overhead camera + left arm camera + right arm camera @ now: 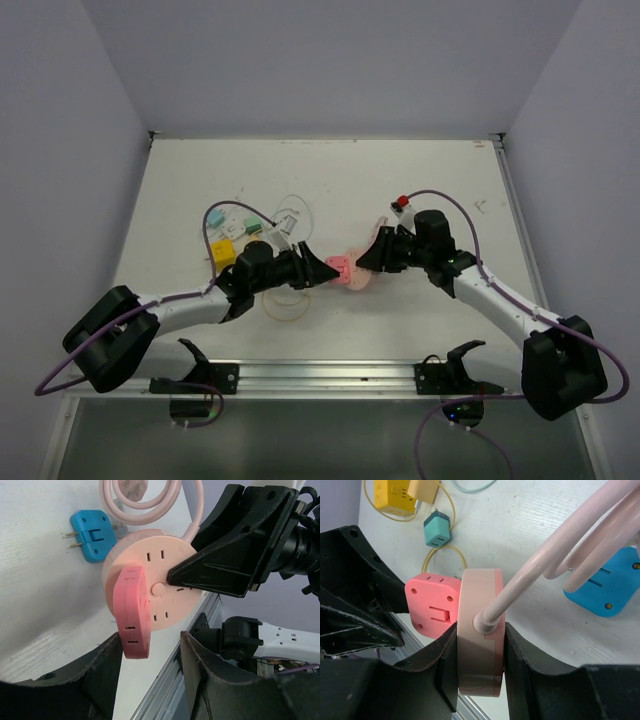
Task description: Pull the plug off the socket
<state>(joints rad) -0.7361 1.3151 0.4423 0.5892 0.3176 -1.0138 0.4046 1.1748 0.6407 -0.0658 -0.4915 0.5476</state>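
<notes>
A round pale pink socket point(162, 565) with a pink cord is held on edge just above the table. A darker pink plug point(131, 611) sits in its face; it also shows in the right wrist view point(432, 605), flush against the socket point(480, 645). My right gripper point(480, 660) is shut on the socket's two flat faces. My left gripper point(150, 652) is open, its fingers either side of the plug's lower end, the left finger close to it and a wide gap on the right. In the top view both grippers point(328, 270) point(362, 260) meet at the socket point(346, 272).
A blue plug point(92, 535) lies on the table behind the socket, next to the coiled pink cord point(150, 507). A yellow power block point(395, 495) and a teal adapter point(436, 530) lie left of centre. The metal rail point(320, 375) runs along the near table edge.
</notes>
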